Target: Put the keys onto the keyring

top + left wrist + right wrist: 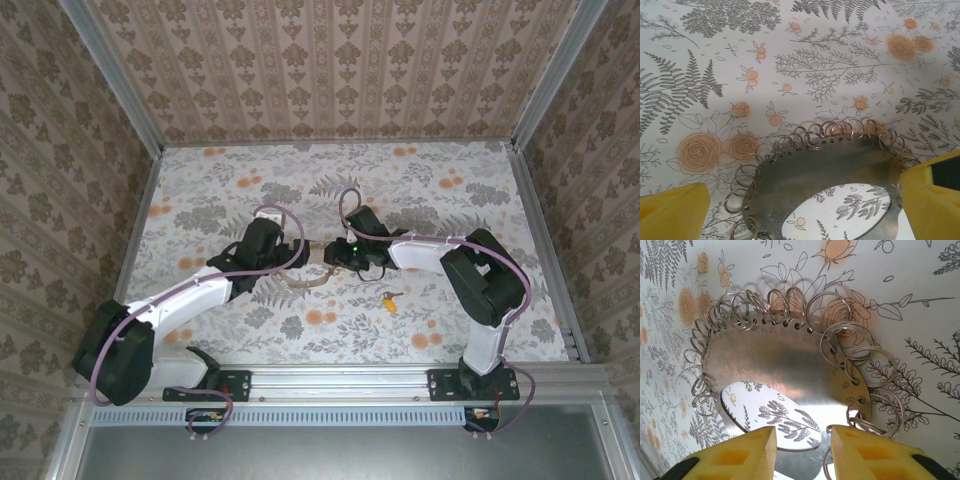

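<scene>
Right gripper (802, 452): jaws part-closed, with the near edge of the keyring (790, 365) between the yellow pads. Cannot tell if it's clamped firmly. Left gripper (802, 205): jaws wide apart, straddling the same flat metal hoop; one pad is at its rim, the other is just clear. Small split rings (850, 360) fringe the rim all round. The key (390, 300) lies on the table (450, 200), near the right arm and apart from the hoop, in neither gripper.

Risks:
- A weak edge pinch could let the hoop twist or drop.
- The left pads closing could snag or bend the split rings.
- The key is tiny and easy to nudge away or mis-pinch.
</scene>
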### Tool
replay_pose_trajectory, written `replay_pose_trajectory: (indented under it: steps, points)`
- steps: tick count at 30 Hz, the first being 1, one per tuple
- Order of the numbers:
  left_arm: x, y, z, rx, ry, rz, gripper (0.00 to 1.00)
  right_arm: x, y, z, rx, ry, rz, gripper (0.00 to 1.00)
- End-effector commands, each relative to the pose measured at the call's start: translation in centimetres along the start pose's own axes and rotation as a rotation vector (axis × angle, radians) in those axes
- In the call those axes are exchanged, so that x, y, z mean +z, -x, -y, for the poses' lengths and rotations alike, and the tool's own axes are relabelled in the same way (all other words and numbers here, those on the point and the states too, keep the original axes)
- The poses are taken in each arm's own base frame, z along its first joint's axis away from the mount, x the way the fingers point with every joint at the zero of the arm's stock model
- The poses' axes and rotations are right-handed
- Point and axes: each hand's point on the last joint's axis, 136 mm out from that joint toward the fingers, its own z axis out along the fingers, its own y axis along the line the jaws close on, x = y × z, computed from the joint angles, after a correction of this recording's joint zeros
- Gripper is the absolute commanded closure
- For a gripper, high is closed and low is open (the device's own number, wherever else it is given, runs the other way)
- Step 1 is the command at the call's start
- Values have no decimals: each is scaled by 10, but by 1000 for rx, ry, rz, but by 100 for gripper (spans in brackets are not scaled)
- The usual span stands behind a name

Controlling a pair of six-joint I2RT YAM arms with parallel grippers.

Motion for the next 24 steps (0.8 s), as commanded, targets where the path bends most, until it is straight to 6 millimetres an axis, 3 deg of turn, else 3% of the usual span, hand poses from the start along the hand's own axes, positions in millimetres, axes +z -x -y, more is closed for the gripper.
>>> replay_pose_trajectory:
  steps: [1,13,24]
  points:
    - [1,-6,8,3,-47,-26,0,-13,-1,5,-16,-25,8,61]
    - [-4,-30,42,198,-165,-164,4,-49,-13,17,-55,-68,54,50]
    - [10,-66,83,563,-186,-326,35,-64,-16,51,12,-107,90,47]
